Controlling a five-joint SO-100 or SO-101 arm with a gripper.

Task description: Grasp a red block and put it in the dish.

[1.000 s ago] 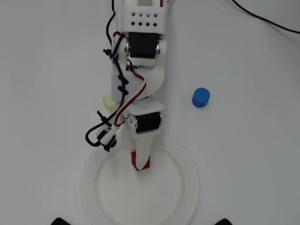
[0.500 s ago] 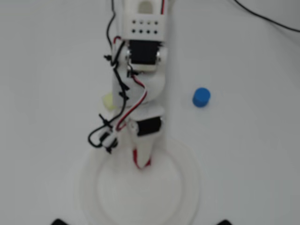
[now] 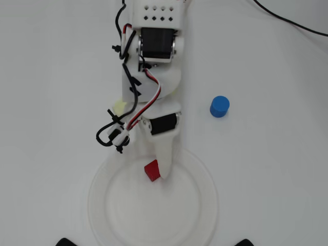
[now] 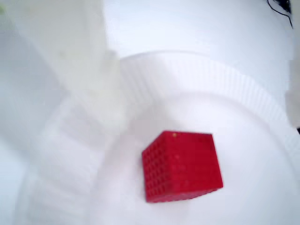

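The block [image 3: 151, 170] lies in the dish [image 3: 197, 215] at twelve o'clock, and the released tool [image 3: 160, 174] beside it could nudge it out.

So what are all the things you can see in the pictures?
red block: one, bright red, lying inside the dish near its top edge in the overhead view.
dish: one, white, round, bottom middle of the table.
blue cylinder: one, blue, on the table to the right of the arm.
pale yellow block: one, mostly hidden at the arm's left side.
black cable: one, top right corner.
arm: one, white with black motors and wires, reaching down from the top.
pincer: one, white, beside the red block; open or shut is unclear.
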